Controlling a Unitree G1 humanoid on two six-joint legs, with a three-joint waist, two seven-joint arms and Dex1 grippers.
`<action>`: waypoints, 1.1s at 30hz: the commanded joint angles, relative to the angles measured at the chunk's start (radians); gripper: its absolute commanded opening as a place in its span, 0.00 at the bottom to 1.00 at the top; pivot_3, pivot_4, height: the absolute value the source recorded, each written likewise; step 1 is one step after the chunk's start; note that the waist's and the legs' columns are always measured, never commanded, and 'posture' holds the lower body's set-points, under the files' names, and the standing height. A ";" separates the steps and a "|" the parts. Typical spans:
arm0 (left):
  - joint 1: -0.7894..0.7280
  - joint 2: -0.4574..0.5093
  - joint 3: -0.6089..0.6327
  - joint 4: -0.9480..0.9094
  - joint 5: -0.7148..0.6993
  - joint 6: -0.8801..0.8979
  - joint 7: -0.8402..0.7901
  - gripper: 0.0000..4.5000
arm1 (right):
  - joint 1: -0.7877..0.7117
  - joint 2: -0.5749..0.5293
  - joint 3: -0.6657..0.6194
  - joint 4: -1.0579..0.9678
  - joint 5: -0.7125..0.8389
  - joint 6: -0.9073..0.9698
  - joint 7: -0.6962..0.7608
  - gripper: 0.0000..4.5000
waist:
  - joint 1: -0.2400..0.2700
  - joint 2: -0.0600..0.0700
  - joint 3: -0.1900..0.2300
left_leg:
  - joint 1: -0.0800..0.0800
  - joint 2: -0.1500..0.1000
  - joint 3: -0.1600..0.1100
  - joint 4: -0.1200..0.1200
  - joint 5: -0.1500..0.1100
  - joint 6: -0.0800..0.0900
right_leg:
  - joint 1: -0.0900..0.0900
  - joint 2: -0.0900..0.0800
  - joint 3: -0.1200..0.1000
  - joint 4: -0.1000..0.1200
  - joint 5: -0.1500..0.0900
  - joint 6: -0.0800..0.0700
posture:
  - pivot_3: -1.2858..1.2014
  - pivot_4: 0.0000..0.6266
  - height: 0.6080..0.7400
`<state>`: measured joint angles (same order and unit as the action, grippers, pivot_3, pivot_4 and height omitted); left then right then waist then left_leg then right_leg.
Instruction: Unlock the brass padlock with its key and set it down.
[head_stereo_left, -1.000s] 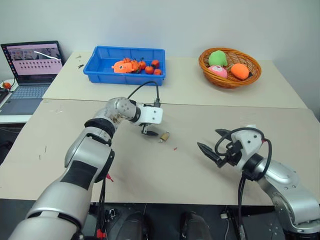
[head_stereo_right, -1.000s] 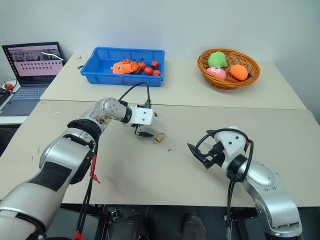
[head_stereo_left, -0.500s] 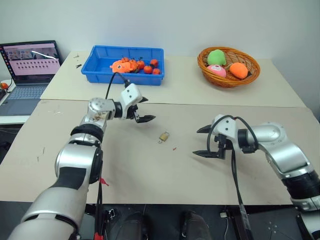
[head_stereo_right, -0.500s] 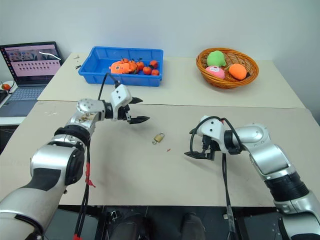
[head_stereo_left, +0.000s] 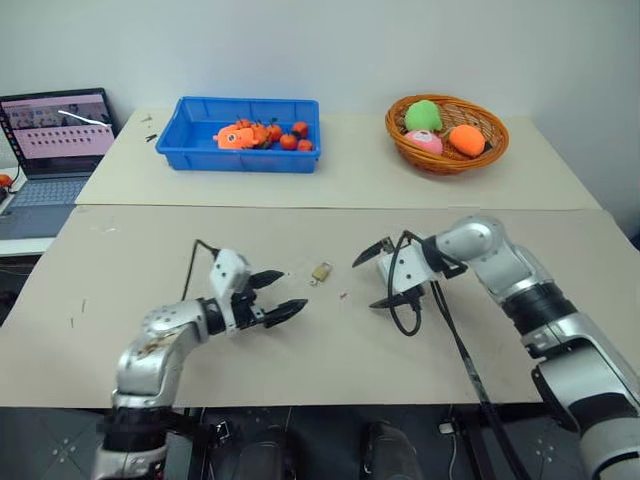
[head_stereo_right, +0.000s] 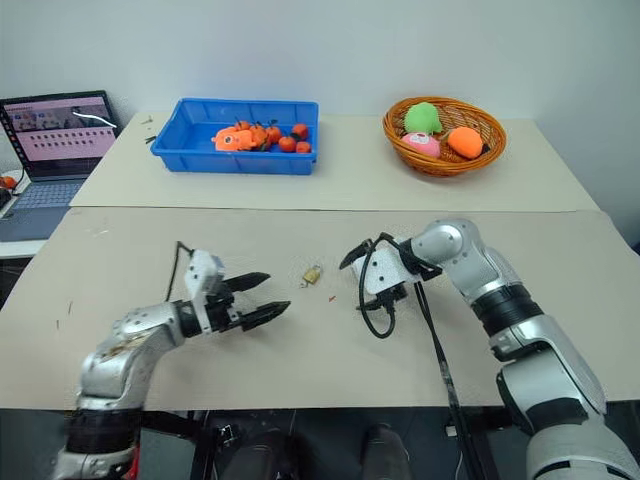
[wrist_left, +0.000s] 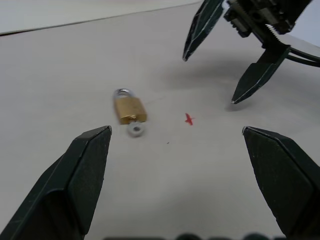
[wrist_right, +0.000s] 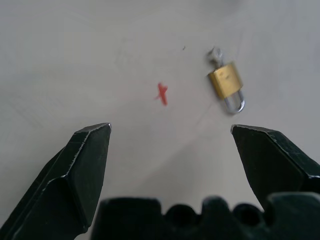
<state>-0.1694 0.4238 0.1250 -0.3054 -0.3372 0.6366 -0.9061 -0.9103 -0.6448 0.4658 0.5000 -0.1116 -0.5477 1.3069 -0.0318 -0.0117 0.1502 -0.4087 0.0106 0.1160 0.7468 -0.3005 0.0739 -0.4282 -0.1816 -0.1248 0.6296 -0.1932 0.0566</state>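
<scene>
one brass padlock (wrist_left: 129, 108) lies flat on the matte beige table (head_stereo_left: 150, 250), its thin silver shackle closed, one small silvery key (wrist_left: 134, 129) seated in its base. one red speck (wrist_left: 188, 119) sits just beside it. the left gripper (head_stereo_left: 279, 296) and right gripper (head_stereo_left: 377, 275) flank it, both spread wide, grasping nothing. bare tabletop surrounds the lock, edges well apart.

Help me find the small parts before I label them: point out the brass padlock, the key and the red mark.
brass padlock (wrist_left: 129, 109), left wrist view, on its gold body.
key (wrist_left: 135, 129), left wrist view, on its round silvery head below the body.
red mark (wrist_right: 161, 93), right wrist view, on its middle.
</scene>
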 joint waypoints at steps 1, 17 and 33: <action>0.042 0.041 0.016 -0.076 -0.038 0.002 0.023 0.99 | -0.058 0.034 -0.027 0.020 0.050 -0.068 0.039 1.00 | 0.000 0.001 0.001 | 0.003 0.000 0.000 -0.001 0.000 0.000 | 0.002 0.000 0.000 0.000 0.000 -0.001 | 0.52 0.24 0.64; 0.255 0.114 0.030 -0.212 -0.091 -0.068 0.062 0.99 | -0.402 0.219 -0.017 0.718 0.101 0.077 0.256 1.00 | -0.017 0.006 0.004 | 0.004 0.003 0.000 -0.006 -0.003 -0.005 | -0.001 0.004 0.000 0.001 -0.004 -0.007 | 0.52 0.24 0.64; 0.595 0.088 0.127 -0.435 -0.126 -0.089 0.214 0.99 | -0.470 0.414 -0.081 0.808 -0.066 -0.089 0.095 1.00 | -0.013 0.008 0.005 | 0.001 0.004 0.002 -0.013 0.000 -0.010 | -0.009 0.005 0.002 0.002 -0.006 -0.010 | 0.52 0.24 0.64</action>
<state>0.4115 0.5109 0.2244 -0.6839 -0.4398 0.5712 -0.7030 -1.3424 -0.2416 0.4126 1.3085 -0.1669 -0.6148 1.4322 -0.0448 -0.0039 0.1549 -0.4074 0.0150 0.1185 0.7340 -0.3008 0.0643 -0.4369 -0.1765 -0.1227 0.6320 -0.1997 0.0460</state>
